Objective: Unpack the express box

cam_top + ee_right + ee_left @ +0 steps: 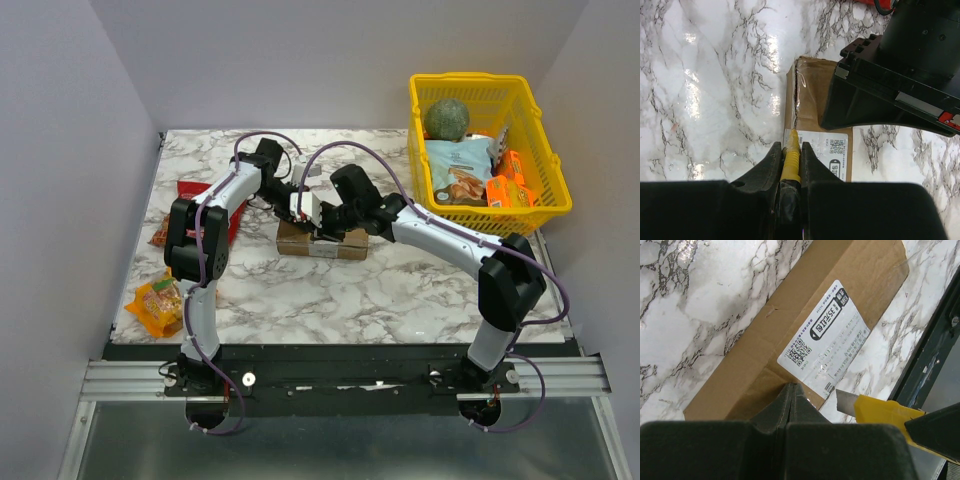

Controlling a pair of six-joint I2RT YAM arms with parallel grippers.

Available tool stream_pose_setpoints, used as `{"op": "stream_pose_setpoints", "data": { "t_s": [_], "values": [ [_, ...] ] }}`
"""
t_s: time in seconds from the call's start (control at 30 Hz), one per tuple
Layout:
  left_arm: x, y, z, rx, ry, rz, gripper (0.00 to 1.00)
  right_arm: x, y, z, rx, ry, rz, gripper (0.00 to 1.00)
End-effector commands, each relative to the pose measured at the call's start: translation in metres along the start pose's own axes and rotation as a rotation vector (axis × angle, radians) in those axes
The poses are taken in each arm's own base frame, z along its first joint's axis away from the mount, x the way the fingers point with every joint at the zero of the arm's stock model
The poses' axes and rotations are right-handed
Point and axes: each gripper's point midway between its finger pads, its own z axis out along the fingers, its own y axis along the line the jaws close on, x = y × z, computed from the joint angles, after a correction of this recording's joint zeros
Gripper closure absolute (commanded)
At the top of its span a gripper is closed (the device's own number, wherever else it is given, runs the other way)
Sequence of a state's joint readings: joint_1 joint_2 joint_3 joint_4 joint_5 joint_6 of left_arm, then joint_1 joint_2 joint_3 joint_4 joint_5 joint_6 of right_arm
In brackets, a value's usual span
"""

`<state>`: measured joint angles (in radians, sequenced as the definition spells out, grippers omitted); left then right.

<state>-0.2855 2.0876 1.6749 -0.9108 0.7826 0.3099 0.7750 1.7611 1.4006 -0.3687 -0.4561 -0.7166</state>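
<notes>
Closest to the arm bases, an orange snack bag (155, 305) lies at the counter's (400, 290) left edge, well apart from the work, so I leave it alone.

Mid-counter is the express box (322, 242), flat on its long side with the white label (825, 340) facing up. Both arms lean in over it. My left hand (792, 390) is fully closed and holds nothing. Its joined fingertips sit on the cardboard just beside a corner of the label. I judge it is there to pin the box so it does not slide under a cut.

My right hand (790, 150) is closed narrowly around a yellow utility knife (885, 415), the handle clamped between the fingers and the short blade pointing forward. The tip meets the box at the label's edge, in line with the taped seam (796, 95) that runs along the top. That suits a slit down the tape. The flaps look closed, so I judge the opening is not yet done.

Farther off, a red bag (192, 188) lies behind the left arm, and the yellow basket (470, 78) holds groceries at the far right corner.
</notes>
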Motion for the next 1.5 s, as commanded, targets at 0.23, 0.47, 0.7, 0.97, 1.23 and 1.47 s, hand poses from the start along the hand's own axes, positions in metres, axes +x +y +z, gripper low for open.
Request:
{"op": "stream_pose_setpoints", "data": {
  "t_s": [0.23,0.47,0.7,0.97,1.23,1.47],
  "values": [
    [0.047,0.044,0.041,-0.085,0.155,-0.007,1.0,0.022,0.001,0.009,-0.003,0.063,-0.008,1.0],
    [0.05,0.046,0.044,-0.093,0.176,0.034,1.0,0.038,0.002,0.006,-0.014,0.104,0.002,1.0],
    [0.055,0.05,0.048,-0.115,0.211,0.067,1.0,0.054,0.016,-0.002,-0.081,0.14,0.03,1.0],
    [0.055,0.056,0.05,-0.131,0.235,0.09,1.0,0.073,0.03,-0.017,-0.136,0.188,0.059,1.0],
    [0.049,0.063,0.051,-0.153,0.229,0.109,1.0,0.086,0.026,-0.027,-0.145,0.242,0.121,1.0],
    [0.039,0.069,0.054,-0.16,0.209,0.134,1.0,0.07,0.038,-0.018,-0.252,0.199,0.162,1.0]
  ]
}}
